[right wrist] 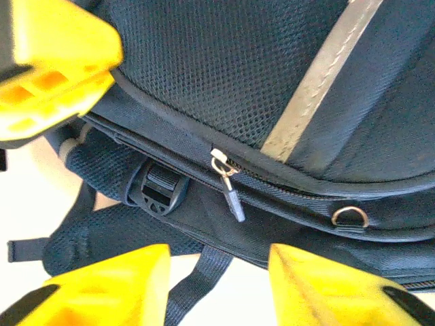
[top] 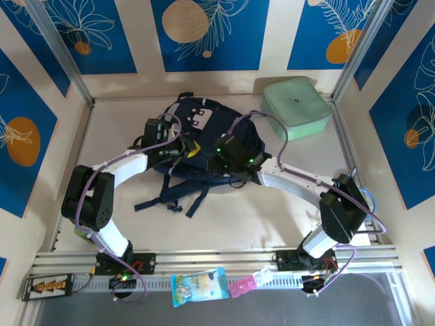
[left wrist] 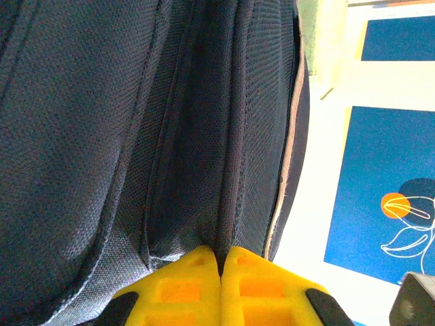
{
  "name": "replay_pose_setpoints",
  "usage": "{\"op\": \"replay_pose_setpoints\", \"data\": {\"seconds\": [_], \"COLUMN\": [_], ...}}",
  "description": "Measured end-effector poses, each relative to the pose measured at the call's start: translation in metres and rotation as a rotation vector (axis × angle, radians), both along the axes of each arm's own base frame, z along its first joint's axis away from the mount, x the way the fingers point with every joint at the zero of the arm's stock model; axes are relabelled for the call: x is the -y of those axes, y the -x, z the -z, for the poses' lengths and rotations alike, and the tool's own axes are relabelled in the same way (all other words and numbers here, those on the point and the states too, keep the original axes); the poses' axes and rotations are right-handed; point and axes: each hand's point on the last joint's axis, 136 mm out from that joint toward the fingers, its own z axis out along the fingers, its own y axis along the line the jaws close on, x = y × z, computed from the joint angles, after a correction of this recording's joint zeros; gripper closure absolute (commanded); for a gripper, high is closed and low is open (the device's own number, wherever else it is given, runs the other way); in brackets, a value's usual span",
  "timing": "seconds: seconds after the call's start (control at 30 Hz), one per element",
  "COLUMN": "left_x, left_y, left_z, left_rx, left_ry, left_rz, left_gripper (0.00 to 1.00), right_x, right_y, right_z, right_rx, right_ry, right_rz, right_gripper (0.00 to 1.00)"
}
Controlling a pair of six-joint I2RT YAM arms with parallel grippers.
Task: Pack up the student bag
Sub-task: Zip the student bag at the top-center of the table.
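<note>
Overhead: student bag (top: 204, 132) lies mid-table, mint case (top: 296, 107) at the far right. Left wrist: left gripper (left wrist: 221, 261) fingers pressed together, pinching the bag's navy fabric. Right wrist: right gripper (right wrist: 217, 261) fingers spread, zip pull (right wrist: 232, 197) ahead of the gap.

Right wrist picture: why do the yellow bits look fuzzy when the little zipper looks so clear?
In the right wrist view the yellow jaws are very close to the camera and blur, while the zipper pull on the student bag is sharp; in the left wrist view the bag's weave is crisp but the pale wall strip glares.
</note>
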Motion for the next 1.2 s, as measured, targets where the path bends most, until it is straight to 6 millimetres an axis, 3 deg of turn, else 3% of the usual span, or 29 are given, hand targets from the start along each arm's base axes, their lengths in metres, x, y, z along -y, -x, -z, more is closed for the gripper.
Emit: {"op": "replay_pose_setpoints", "data": {"seconds": [0.4, 0.83, 1.07, 1.2], "left_x": [0.0, 0.0, 0.0, -0.004], "left_y": [0.001, 0.0, 0.0, -0.001], "left_z": [0.001, 0.001, 0.0, 0.003], "left_rx": [0.0, -0.008, -0.007, -0.011], "left_ry": [0.01, 0.017, 0.017, 0.013], "left_rz": [-0.003, -0.01, -0.01, -0.022], "left_gripper": [1.0, 1.0, 1.0, 1.0], "right_x": [-0.009, -0.009, -0.007, -0.006], "right_y": [-0.021, -0.023, -0.026, -0.026], "right_z": [0.015, 0.03, 0.031, 0.031], "right_rx": [0.013, -0.016, -0.005, 0.0], "right_ry": [0.102, 0.135, 0.16, 0.171], "right_rz": [0.039, 0.08, 0.093, 0.095], "right_gripper": [0.72, 0.78, 0.91, 0.92]}}
